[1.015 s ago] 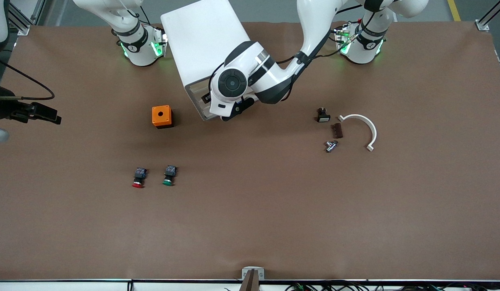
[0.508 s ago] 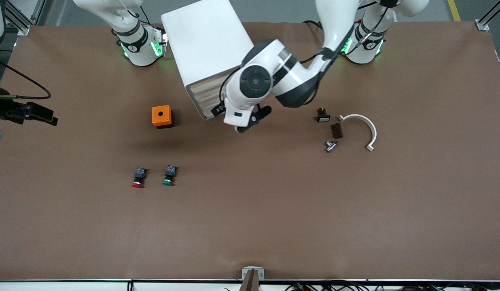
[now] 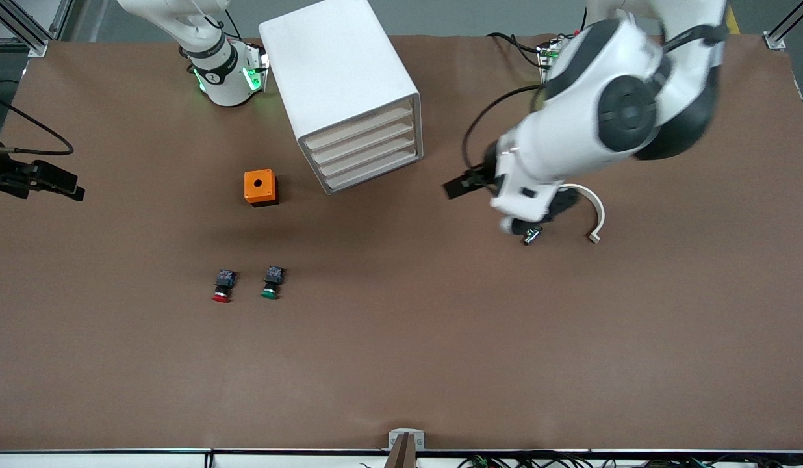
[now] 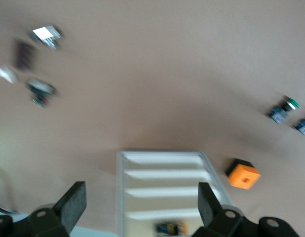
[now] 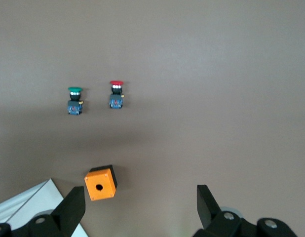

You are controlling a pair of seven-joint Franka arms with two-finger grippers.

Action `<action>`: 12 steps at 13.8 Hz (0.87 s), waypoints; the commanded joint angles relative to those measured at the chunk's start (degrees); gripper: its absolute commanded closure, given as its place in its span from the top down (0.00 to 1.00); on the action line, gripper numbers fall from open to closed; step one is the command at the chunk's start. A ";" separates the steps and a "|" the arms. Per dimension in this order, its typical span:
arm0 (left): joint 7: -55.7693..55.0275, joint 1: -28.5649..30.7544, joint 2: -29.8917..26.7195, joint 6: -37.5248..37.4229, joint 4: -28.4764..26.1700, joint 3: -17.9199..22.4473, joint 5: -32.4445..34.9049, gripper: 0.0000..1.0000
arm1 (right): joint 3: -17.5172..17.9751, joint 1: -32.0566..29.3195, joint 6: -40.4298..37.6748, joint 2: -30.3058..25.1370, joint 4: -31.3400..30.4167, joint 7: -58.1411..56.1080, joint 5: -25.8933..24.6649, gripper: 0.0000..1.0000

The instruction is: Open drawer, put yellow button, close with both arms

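The white cabinet (image 3: pixel 340 78) stands between the arm bases. Its top drawer (image 3: pixel 359 127) looks level with the three lower ones. In the left wrist view a blurred blue and yellow-orange thing, the yellow button (image 4: pixel 168 228), lies in the top drawer (image 4: pixel 142 226). It is hidden in the front view. My left gripper (image 3: pixel 557 205) is open and empty (image 4: pixel 140 207), up in the air over the small parts toward the left arm's end. My right gripper (image 3: pixel 50 182) is open and empty (image 5: pixel 140 210), at the right arm's end of the table.
An orange box (image 3: pixel 260 187) sits beside the cabinet. A red-capped button (image 3: pixel 222 286) and a green-capped button (image 3: pixel 271 282) lie nearer the front camera. A white curved bracket (image 3: pixel 593 208) and a small metal part (image 3: pixel 530 235) lie under the left arm.
My left arm has swung away from the cabinet's front toward its own end of the table, uncovering the drawers. My right gripper has barely shifted.
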 commanded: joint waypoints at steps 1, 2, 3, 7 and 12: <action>8.48 3.13 -4.77 -4.55 -1.76 -0.43 7.15 0.99 | 0.92 -1.69 -2.85 -0.52 0.77 0.10 0.29 1.00; 11.82 4.62 -5.74 -6.14 -1.85 -0.43 9.00 0.99 | 1.01 -1.69 -3.37 -1.14 0.76 0.10 0.11 1.00; 14.81 6.64 -6.62 -7.63 -1.85 -0.43 9.54 0.99 | 0.92 -1.77 -4.51 -1.49 -0.19 0.10 0.11 1.00; 26.95 17.27 -9.96 -12.73 -2.12 -0.43 9.55 0.99 | 0.92 -1.77 -5.22 -3.60 -0.99 0.01 0.02 1.00; 34.62 25.89 -11.90 -13.54 -4.92 -0.95 9.72 0.99 | 1.45 -0.90 -4.00 -4.48 -0.64 -0.60 -0.76 1.00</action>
